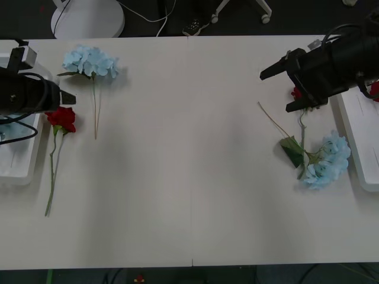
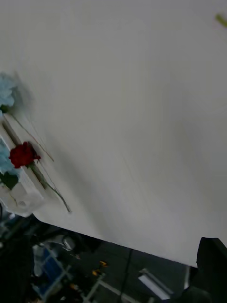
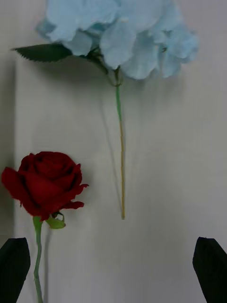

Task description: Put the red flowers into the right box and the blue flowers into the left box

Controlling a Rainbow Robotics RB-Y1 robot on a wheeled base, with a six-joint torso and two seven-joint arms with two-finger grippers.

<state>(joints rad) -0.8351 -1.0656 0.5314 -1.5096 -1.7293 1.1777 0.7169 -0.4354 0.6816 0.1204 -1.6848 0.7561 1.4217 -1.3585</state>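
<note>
Two flowers just ahead of the left hand (image 1: 66, 97), spread wide and empty above the desk (image 1: 189, 148) beside the left box (image 1: 23, 168): a red rose (image 3: 45, 182) nearest, a blue hydrangea (image 3: 123, 38) just beyond, stems apart. Probably best to pass over the rose and go for the hydrangea, bound for that near box. Aim at the thin stem below the bloom, not the petals; straddle it crosswise and close only once low against the desk. Mind the rose alongside. Across the desk, right hand (image 1: 283, 90) seemingly spread too, by the right box (image 1: 361, 136), above another rose (image 1: 295, 93) and a second hydrangea (image 1: 328, 158).
</note>
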